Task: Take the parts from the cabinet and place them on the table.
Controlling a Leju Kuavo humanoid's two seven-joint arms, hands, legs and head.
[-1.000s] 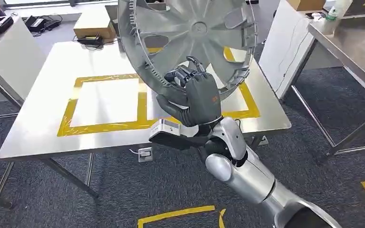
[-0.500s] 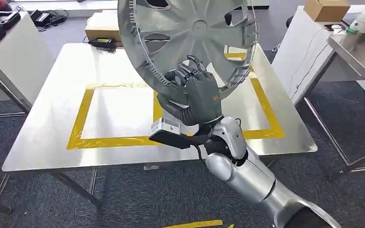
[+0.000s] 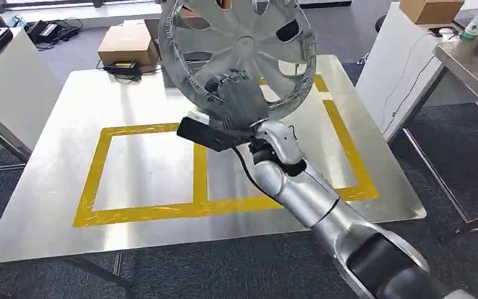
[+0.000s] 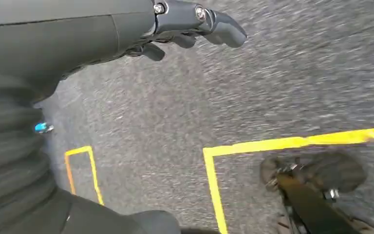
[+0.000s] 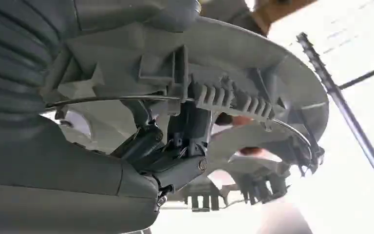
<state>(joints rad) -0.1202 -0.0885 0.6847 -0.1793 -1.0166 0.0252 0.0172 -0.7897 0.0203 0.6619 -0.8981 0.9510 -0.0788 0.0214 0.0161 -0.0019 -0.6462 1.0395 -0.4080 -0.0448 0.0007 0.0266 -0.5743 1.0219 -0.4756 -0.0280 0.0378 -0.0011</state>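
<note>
Steel table (image 3: 56, 205) taped in yellow lies beneath the right hand (image 3: 235, 103), which grips the rim of a silver wheel cover (image 3: 239, 47) held tilted at 12 o'clock above it; left hand (image 4: 185, 27) hangs empty, fingers loosely curled

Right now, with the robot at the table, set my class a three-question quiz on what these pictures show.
1. True or false: the right hand grips the hubcap by its rim.
2. What marks the table? A. yellow tape B. red paint C. black cloth
3. Fill in: the left hand hangs above the ____.

Key: 1 true; 2 A; 3 floor.
</note>
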